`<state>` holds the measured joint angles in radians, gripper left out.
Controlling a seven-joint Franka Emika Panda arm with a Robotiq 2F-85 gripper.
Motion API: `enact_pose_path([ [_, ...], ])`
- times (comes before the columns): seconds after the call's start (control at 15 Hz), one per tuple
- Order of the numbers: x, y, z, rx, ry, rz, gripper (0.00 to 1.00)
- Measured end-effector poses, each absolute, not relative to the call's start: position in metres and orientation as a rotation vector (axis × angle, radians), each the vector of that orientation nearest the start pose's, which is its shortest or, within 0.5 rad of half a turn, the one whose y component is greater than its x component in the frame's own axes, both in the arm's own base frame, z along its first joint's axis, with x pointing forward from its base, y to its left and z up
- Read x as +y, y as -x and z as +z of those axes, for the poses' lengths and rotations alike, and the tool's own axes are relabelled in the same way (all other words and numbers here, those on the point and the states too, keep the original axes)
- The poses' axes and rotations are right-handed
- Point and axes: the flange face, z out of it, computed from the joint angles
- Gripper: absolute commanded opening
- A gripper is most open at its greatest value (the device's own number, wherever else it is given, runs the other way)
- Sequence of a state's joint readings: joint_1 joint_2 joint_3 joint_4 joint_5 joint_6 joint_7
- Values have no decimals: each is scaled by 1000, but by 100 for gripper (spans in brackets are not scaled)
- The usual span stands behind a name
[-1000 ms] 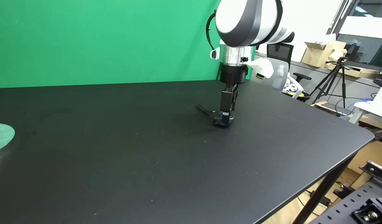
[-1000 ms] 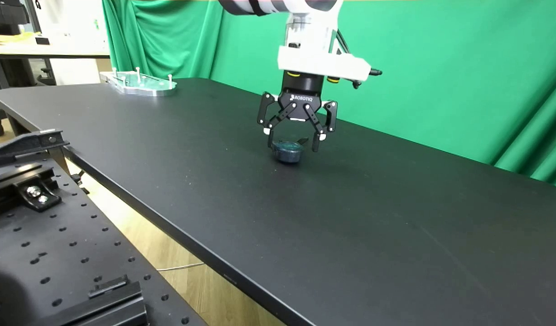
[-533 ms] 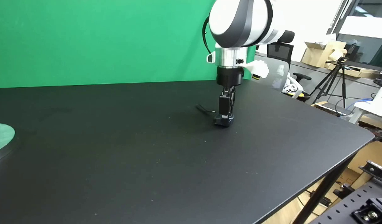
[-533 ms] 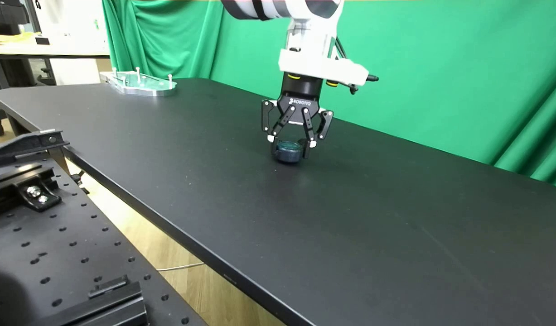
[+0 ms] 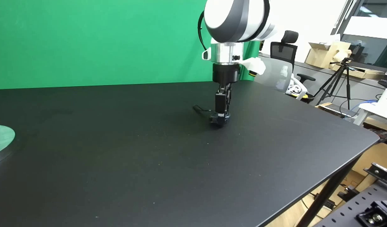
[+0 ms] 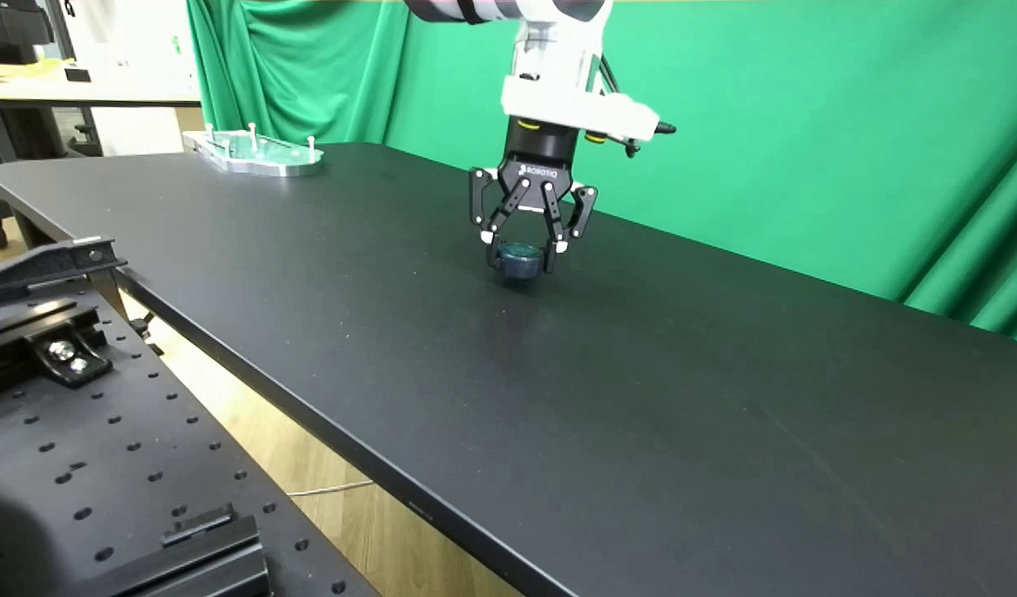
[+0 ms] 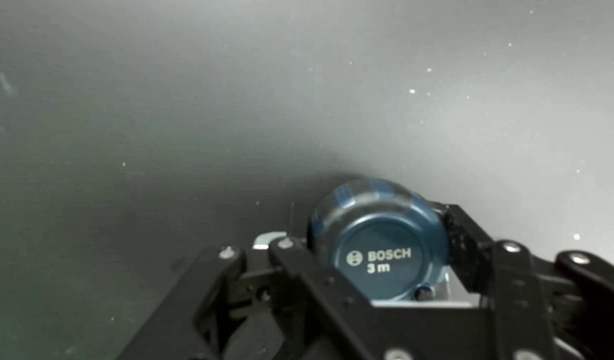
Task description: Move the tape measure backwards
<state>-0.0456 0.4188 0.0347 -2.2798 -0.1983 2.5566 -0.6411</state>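
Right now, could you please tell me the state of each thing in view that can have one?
Gripper: closed on the tape measure.
Tape measure: held, Bosch face visible; perhaps slightly off the table.
Dark tail: sticking out beside the gripper.
Pegged plate: resting on the table, pegs upright.
Tripod: standing, legs spread.
Office chair: nobody seated.
Green curtain: hanging in folds.

White and grey arm [image 5: 236, 20], silver collar [image 5: 227, 53], black cable [image 5: 199, 30]; black gripper [image 6: 520, 257] with white ROBOTIQ lettering [image 6: 539, 172], silvery screws [image 7: 285, 243]
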Motion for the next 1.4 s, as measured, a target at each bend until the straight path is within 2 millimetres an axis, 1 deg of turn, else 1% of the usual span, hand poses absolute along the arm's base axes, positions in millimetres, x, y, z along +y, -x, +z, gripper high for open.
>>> enact_pose_path([
  [0.2,13,-526,175,-1294,2914,201,42],
  [0.33,19,-536,185,-1312,2918,172,42],
  [0.53,21,-552,197,-1312,2928,156,42],
  [0.67,20,-564,201,-1307,2933,158,42],
  [0.93,21,-582,194,-1291,2930,177,42],
  [1.4,25,-603,167,-1274,2912,211,42],
])
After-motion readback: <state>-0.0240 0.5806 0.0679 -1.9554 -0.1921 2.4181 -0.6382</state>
